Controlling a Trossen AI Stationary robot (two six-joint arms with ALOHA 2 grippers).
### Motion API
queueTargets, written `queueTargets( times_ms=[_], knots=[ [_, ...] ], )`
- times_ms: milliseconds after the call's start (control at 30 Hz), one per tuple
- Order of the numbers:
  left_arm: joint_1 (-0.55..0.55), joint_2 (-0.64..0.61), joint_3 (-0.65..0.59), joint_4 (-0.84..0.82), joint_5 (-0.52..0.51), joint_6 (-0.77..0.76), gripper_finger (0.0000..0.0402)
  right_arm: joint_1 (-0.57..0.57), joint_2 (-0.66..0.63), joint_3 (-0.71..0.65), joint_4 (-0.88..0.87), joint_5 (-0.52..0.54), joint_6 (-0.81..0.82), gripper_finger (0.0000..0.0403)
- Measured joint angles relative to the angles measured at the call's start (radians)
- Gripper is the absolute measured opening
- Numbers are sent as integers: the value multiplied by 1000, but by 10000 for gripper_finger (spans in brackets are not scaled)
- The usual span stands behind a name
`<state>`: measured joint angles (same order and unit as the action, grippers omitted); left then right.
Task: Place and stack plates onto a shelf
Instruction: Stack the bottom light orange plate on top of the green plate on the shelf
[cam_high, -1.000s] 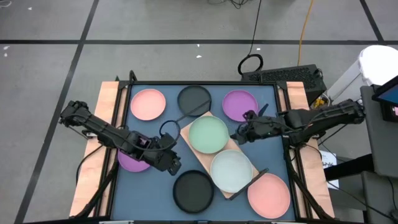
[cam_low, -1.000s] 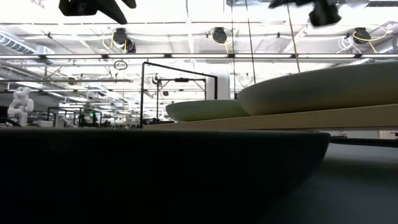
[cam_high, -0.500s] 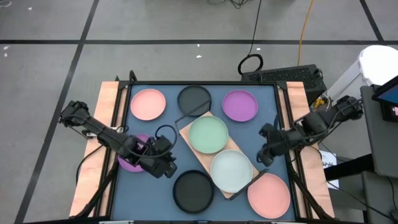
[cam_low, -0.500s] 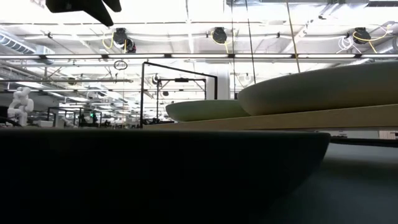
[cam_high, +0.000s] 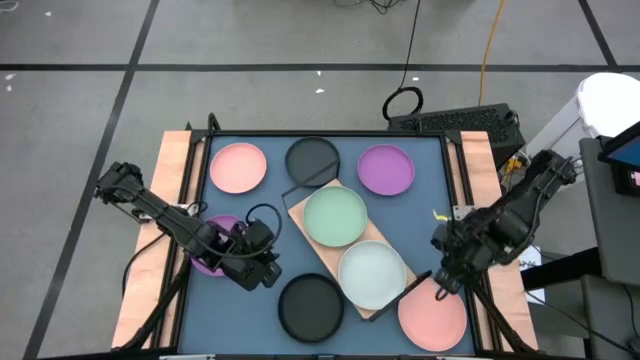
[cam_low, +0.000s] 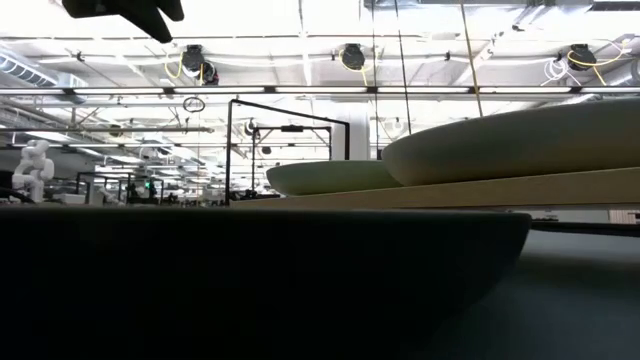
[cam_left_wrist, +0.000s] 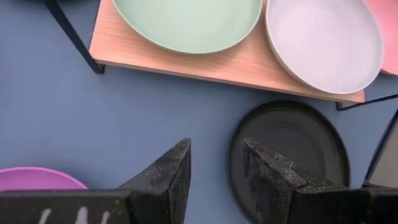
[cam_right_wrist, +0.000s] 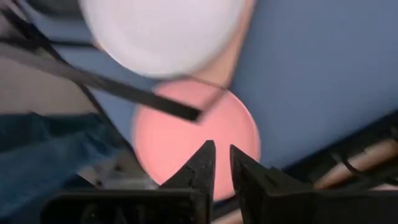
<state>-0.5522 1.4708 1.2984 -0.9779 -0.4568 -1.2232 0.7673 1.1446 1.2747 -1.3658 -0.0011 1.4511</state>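
plates on shelf: pale green (cam_high: 334, 216), pale blue-white (cam_high: 371, 275)
other plates: 2 pink (cam_high: 238, 167) (cam_high: 433, 314), 2 black (cam_high: 312, 158) (cam_high: 310, 307), 2 purple (cam_high: 386, 169) (cam_high: 207, 262)
shelf (cam_left_wrist: 186, 61): light wood, black wire frame
table mat (cam_high: 262, 304): blue-grey
grippers: dark

My right claw (cam_high: 441, 284) has travelled a long way in the last second. It started up beside the purple plate (cam_high: 386, 169) near the far end of the shelf (cam_high: 300, 209), swung out toward the right edge of the worktop (cam_high: 240, 310), and now hangs over the near pink plate (cam_high: 433, 315) at the near right corner, its fingers (cam_right_wrist: 200, 163) a narrow crack apart. It has dropped out of the low view entirely. My left claw (cam_high: 268, 275) has drifted slightly toward the left edge, still partly covering the purple plate there.
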Motion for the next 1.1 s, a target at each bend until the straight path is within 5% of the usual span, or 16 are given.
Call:
queueTargets(
  times_ms=[533, 700, 1100],
  knots=[
    [-12, 0, 0, -17, 1, -13, 145, 173, -42, -528, 554, -73, 94, 125],
    [-11, 0, 0, -18, 14, -14, 145, 177, -48, -610, 547, -108, 171, 166],
    [-11, 0, 0, -19, 37, -10, 145, 188, -58, -700, 587, -53, -17, 211]
  ],
)
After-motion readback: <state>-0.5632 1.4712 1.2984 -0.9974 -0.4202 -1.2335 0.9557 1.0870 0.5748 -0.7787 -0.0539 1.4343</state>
